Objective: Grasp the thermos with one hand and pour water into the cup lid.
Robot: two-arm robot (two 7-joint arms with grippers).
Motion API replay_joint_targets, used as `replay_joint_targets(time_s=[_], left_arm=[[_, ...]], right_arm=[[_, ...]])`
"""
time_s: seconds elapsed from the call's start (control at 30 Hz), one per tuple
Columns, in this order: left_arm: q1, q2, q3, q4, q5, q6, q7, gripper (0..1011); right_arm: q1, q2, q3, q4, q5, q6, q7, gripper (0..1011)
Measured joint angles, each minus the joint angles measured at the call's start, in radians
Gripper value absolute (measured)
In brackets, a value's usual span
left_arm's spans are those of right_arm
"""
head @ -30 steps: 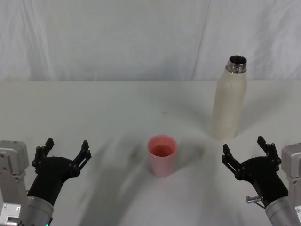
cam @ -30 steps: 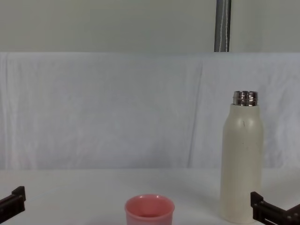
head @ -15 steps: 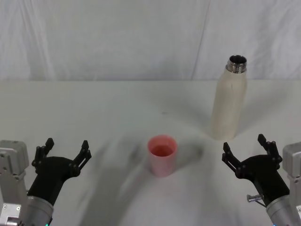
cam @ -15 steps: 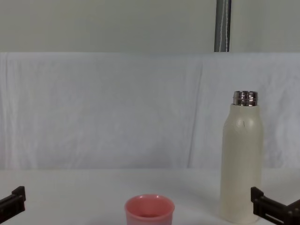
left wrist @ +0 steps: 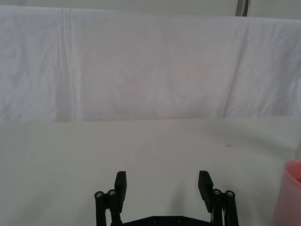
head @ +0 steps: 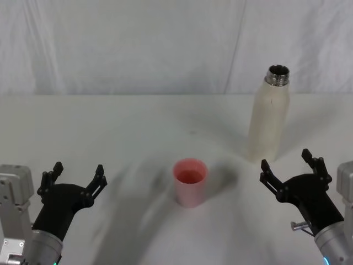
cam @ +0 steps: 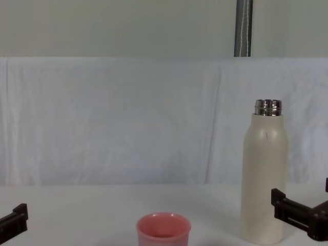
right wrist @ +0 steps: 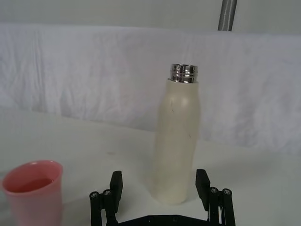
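Observation:
The cream-white thermos [head: 268, 118] [cam: 264, 174] [right wrist: 178, 141] stands upright and uncapped at the right back of the table, its steel neck bare. The pink cup lid [head: 190, 181] [cam: 163, 229] [right wrist: 34, 193] [left wrist: 290, 193] sits upright in the middle, nearer me and to the thermos's left. My right gripper [head: 289, 165] [right wrist: 161, 188] is open, just in front of the thermos and lined up with it, not touching it. My left gripper [head: 77, 175] [left wrist: 163, 186] is open at the front left, holding nothing.
A white cloth covers the table [head: 110, 127] and hangs as a backdrop behind it. A grey pole [cam: 243, 28] rises behind the backdrop at the right. Bare cloth lies between the cup lid and the left gripper.
My right gripper has crept forward and slightly up toward the thermos. The left gripper, thermos and cup lid have stayed put.

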Motion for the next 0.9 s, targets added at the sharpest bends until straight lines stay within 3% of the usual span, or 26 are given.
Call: replay_joint_targets(time_s=[0.43,0.9], left_arm=[[0.0,0.0,0.0,0.0,0.0,0.0,0.0,1001],[0.0,0.0,0.0,0.0,0.0,0.0,0.0,1001]], right_arm=[[0.035,-0.01,0.042,-0.012,0.04,0.051,0.085,1002],[0.107,0.002,0.054,0.044,0.057,0.101,0.13,1002]])
